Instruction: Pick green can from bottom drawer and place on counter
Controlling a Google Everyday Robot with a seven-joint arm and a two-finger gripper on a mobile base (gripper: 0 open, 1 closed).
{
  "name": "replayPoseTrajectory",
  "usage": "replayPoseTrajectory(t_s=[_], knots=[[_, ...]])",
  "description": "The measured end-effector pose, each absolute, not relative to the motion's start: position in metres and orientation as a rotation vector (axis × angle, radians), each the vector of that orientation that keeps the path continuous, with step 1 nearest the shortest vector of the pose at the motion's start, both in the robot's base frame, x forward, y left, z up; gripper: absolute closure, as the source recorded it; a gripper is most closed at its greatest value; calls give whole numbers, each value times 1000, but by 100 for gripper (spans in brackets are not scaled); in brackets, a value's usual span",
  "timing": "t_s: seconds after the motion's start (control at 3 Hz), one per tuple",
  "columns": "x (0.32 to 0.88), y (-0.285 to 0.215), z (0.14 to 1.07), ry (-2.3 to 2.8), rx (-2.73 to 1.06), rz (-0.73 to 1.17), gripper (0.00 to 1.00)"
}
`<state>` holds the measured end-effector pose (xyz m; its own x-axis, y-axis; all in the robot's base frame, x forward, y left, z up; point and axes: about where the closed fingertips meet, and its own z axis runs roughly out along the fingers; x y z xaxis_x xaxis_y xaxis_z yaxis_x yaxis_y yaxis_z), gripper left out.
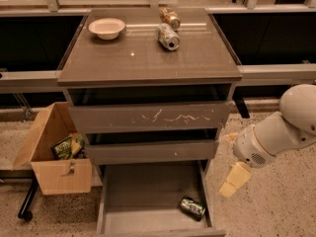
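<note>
The green can (192,207) lies on its side on the floor of the open bottom drawer (138,204), near its front right corner. The counter (143,53) is the glossy grey-brown top of the cabinet. My gripper (232,179) hangs off the white arm at the right, beside the cabinet and just outside the drawer's right wall, above and to the right of the green can. It holds nothing that I can see.
On the counter stand a white bowl (106,27), a silver-grey can (168,36) on its side and an orange-brown can (170,18) behind it. The scratched-front drawer (148,117) is closed. A cardboard box (52,149) with packets stands left of the cabinet.
</note>
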<state>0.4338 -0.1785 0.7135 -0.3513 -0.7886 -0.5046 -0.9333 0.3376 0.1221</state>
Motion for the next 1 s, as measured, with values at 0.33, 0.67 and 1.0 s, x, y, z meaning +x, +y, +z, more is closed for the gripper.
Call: replayPoseTrajectory(t_s=[0.33, 0.67, 1.0], knots=[[435, -179, 711, 2251, -1527, 559, 0], [450, -184, 664, 2233, -1567, 492, 0], [468, -191, 607, 2201, -1611, 442, 0]])
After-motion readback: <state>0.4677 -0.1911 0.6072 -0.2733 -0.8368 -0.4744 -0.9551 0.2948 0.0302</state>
